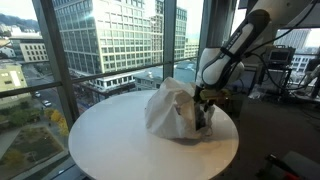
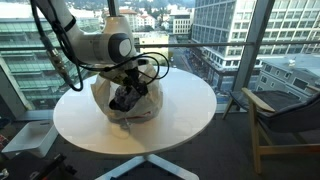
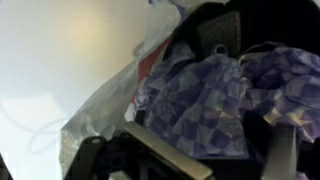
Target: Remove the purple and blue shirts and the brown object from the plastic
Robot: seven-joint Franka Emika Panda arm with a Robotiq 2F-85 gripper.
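A white plastic bag [image 1: 165,110] lies on the round white table [image 1: 105,145], shown in both exterior views [image 2: 108,92]. My gripper [image 1: 204,120] is at the bag's open mouth [image 2: 128,98]. In the wrist view a purple and blue checked shirt [image 3: 200,100] bulges out of the plastic [image 3: 100,120] and lies between my two spread fingers [image 3: 210,160]. The fingers are wide apart and look open around the cloth. A dark fabric [image 3: 215,35] sits behind it. I cannot make out the brown object.
The table [image 2: 190,110] stands by floor-to-ceiling windows. A chair [image 2: 285,115] is beside it. Desks with equipment [image 1: 290,70] stand behind the arm.
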